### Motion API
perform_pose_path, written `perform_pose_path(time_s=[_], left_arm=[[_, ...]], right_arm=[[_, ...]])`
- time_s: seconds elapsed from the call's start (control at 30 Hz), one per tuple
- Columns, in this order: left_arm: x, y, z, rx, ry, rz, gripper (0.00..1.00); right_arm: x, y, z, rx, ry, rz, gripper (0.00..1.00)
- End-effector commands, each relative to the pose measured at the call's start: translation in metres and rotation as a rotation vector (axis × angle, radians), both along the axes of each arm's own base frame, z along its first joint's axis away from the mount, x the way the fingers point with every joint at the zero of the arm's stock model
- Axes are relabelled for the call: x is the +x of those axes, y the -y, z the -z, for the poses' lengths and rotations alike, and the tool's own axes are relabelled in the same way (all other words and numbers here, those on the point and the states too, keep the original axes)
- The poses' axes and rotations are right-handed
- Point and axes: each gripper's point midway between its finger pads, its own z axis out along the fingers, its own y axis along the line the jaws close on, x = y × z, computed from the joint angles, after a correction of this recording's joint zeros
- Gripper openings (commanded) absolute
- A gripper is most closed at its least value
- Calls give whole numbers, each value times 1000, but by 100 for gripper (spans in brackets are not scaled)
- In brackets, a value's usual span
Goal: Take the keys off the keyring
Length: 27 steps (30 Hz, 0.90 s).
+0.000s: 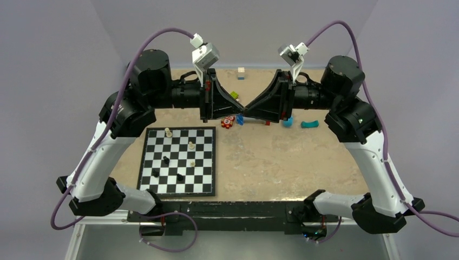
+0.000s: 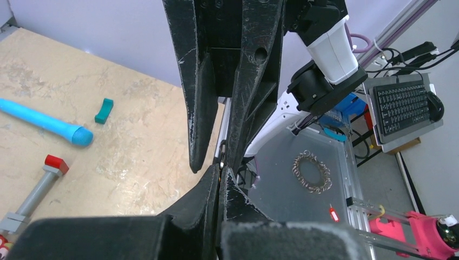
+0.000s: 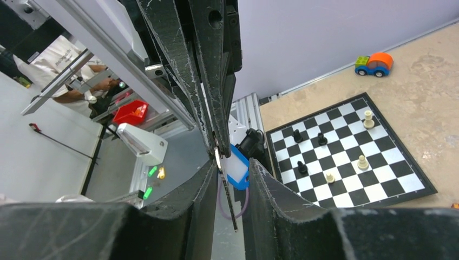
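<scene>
Right wrist view showed the right gripper (image 3: pixel 233 167) spread in mid-air, with the blue tag of the keyring (image 3: pixel 238 172) lying between its fingers. The left gripper (image 3: pixel 215 143) was pressed together, pinching the keys (image 3: pixel 227 200) just beside that tag.

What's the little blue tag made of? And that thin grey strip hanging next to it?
The blue tag looks like plastic: an even, bright blue rim around a smooth pale centre, more matte than shiny. The thin grey strip looks like metal, probably a key: very thin and dark, with a bright glint near its top. It's too small to be sure.
</scene>
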Motion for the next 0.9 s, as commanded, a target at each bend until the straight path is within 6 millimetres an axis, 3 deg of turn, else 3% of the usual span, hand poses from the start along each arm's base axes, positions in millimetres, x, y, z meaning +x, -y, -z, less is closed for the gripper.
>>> perform_pose_path(time_s=[0.0,0.23,0.3,0.43,0.53,0.63,0.87], left_arm=[[2,0,-12,-47,8,-16,0],[4,1,-16,-66,3,-25,0],[4,2,-16,-65,0,-24,5],[5,-4,-17,-61,17,-51,55],[9,-12,-23,-73,35,-110,73],[8,-18,-31,-80,56,-130,76],[9,-19,-21,-27,47,-123,61]], right_arm=[[-6,-2,-14,41,38,-41,29],[-8,-2,-12,34,36,-48,0],[-8,-1,-11,32,36,-45,0],[-8,2,-9,15,43,-27,0],[-9,3,-6,4,38,-24,0],[-12,4,-5,2,37,-25,0],[-13,4,-10,12,41,-28,0]])
